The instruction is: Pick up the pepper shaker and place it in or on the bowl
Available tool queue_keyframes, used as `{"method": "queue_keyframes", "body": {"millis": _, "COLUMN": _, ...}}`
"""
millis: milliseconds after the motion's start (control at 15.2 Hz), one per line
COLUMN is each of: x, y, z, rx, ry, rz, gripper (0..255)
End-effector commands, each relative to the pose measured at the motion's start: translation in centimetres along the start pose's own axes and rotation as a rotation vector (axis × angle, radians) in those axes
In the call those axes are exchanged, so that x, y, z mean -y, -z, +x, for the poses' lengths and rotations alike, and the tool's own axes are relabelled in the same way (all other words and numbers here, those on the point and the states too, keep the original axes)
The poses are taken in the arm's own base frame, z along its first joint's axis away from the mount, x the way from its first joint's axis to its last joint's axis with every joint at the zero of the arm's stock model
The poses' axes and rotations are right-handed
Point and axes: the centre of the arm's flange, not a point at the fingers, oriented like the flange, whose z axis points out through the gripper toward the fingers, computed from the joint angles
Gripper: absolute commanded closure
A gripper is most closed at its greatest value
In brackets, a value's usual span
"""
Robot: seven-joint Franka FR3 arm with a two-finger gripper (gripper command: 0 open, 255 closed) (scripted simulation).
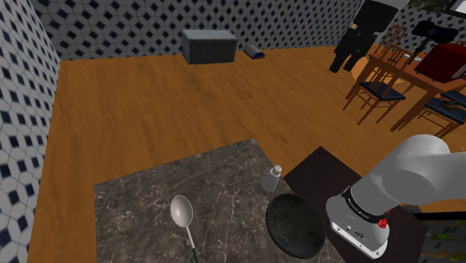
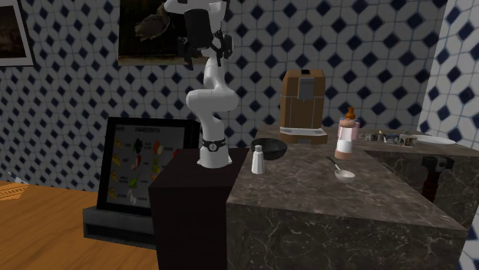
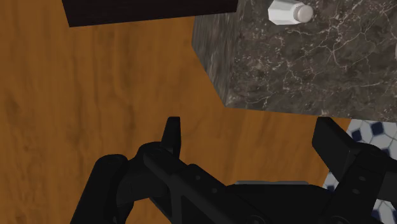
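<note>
Standing upright on the marble counter, long axis vertical and cap pointing up, the pale pepper shaker sits just beside the black bowl, near the stand. High above, the gripper hangs with fingers spread, holding nothing.

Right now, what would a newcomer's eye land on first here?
The white arm rears high above its dark stand, with the black gripper open over wood floor, off the dark veined counter. On that counter a small pale shaker stands upright near the corner beside the black bowl. A grey spoon lies toward the shoulder view's left.
</note>
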Motion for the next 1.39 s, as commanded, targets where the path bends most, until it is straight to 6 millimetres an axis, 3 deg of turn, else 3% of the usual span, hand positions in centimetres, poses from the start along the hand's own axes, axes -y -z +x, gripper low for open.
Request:
{"method": "queue_keyframes", "body": {"millis": 0, "x": 0.0, "y": 0.0, "z": 0.0, "rx": 0.0, "ry": 0.0, "rz": 0.0, "gripper": 0}}
{"method": "queue_keyframes", "body": {"millis": 1320, "x": 11.4, "y": -23.5, "z": -4.3, "rx": 0.011, "ry": -0.082, "rz": -0.01, "gripper": 0}}
